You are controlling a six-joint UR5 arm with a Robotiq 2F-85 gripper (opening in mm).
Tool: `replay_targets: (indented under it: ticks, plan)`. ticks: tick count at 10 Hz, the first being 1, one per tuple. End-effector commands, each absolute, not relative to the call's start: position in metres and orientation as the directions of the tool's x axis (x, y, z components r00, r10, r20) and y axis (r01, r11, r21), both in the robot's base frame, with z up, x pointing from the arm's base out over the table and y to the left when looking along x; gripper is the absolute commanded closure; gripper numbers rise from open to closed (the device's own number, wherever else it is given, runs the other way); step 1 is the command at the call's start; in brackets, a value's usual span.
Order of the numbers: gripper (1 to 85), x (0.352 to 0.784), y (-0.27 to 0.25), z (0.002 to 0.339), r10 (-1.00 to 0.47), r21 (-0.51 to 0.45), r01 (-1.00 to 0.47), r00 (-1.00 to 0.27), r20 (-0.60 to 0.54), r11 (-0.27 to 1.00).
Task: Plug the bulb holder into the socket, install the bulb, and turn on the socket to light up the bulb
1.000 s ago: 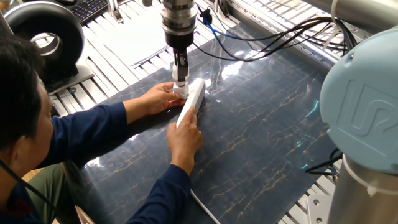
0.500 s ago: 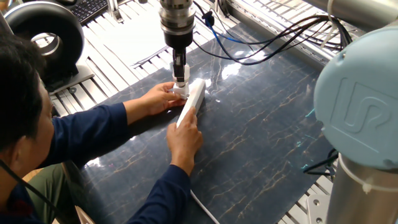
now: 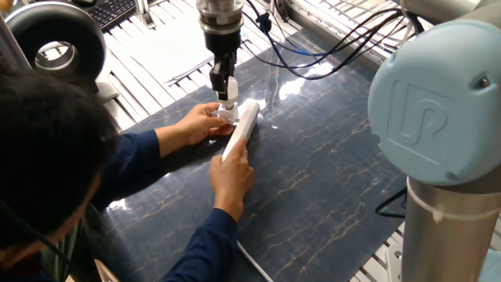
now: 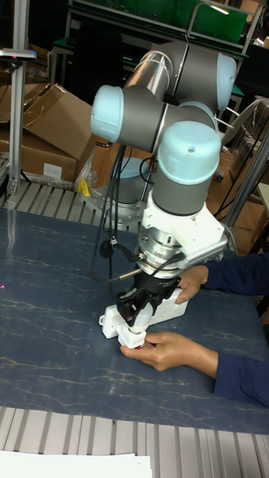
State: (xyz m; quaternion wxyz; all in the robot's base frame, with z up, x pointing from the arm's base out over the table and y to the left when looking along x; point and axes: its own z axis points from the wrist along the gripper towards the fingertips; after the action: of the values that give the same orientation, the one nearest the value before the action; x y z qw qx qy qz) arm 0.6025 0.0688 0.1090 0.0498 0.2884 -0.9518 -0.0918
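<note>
The socket (image 3: 244, 125) is a slim white strip lying on the dark mat, with its cable (image 3: 254, 265) running toward the front edge. At its far end stands the bulb holder (image 3: 228, 116), small and white, held at its side by a person's fingers. My gripper (image 3: 225, 92) hangs straight above it, shut on the white bulb (image 3: 228, 103), whose lower end meets the holder. From the tall fixed view the gripper (image 4: 140, 317) grips the bulb (image 4: 137, 327) over the holder (image 4: 133, 342), beside the socket (image 4: 112, 321).
A person at the left holds things in place: one hand (image 3: 197, 123) cups the holder, the other hand (image 3: 232, 171) presses on the socket. Black cables (image 3: 329, 55) trail over the mat behind. The arm's big pale-blue joint (image 3: 434, 110) fills the right foreground.
The gripper's fingers have turned a little about the vertical over the holder. The arm's foreground joint swung left, and the person's head leaned further into the picture.
</note>
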Motion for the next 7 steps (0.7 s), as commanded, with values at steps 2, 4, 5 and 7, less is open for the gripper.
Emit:
replay_targets:
  ticks: [2,4,5,7]
  plan:
    - [84.0,0.613,0.069,0.105,-0.374,0.216,-0.357,-0.926,0.043,0.909]
    - [84.0,0.619,0.068,0.104,-0.267,0.204,-0.248,-0.962,0.067,0.947]
    - [84.0,0.622,0.069,0.105,-0.214,0.203,-0.195,-0.974,0.077,0.96]
    - [84.0,0.632,0.077,0.104,-0.109,0.21,-0.091,-0.991,0.072,0.974]
